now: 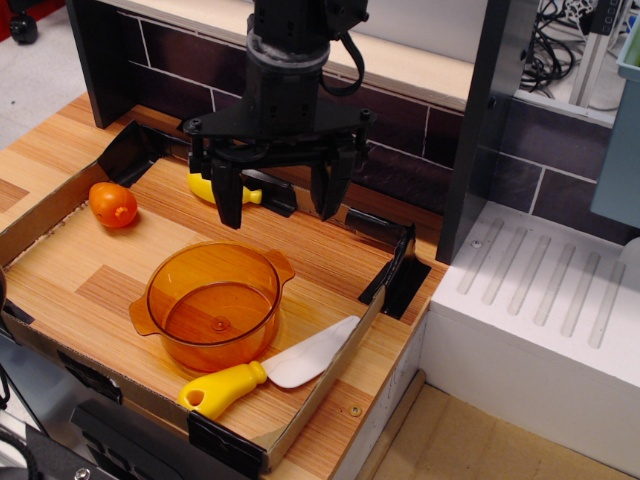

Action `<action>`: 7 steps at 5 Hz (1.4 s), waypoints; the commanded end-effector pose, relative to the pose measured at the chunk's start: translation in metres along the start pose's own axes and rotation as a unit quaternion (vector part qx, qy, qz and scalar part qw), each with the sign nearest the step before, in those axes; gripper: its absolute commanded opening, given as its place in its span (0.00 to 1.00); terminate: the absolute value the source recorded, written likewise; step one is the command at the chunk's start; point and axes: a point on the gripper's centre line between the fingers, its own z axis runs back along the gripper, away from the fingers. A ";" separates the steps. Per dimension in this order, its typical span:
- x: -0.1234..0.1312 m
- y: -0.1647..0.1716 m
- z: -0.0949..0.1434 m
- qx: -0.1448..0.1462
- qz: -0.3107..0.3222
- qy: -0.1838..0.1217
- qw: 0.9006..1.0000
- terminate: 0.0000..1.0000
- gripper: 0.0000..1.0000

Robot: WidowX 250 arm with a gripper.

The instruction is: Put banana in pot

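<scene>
The banana (203, 187) is small and yellow and lies on the wooden board at the back, partly hidden behind my gripper's left finger. The pot (213, 305) is translucent orange with two side handles. It stands upright and empty near the front of the board. My black gripper (279, 210) hangs open over the back of the board. Its left finger (229, 195) is right in front of the banana and its right finger is further right. It holds nothing and is behind the pot.
A round orange toy fruit (113, 204) lies at the left of the board. A spatula (265, 375) with a yellow handle and white blade lies in front of the pot. A low cardboard rim (330, 368) edges the board. A white drainer (545, 300) is at the right.
</scene>
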 end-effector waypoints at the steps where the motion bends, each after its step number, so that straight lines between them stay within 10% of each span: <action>1: 0.000 0.000 0.000 0.000 0.000 0.000 1.000 0.00 1.00; 4: 0.060 0.027 0.038 -0.066 0.166 0.064 0.982 0.00 1.00; 7: 0.100 0.050 -0.010 -0.063 0.265 -0.026 0.962 0.00 1.00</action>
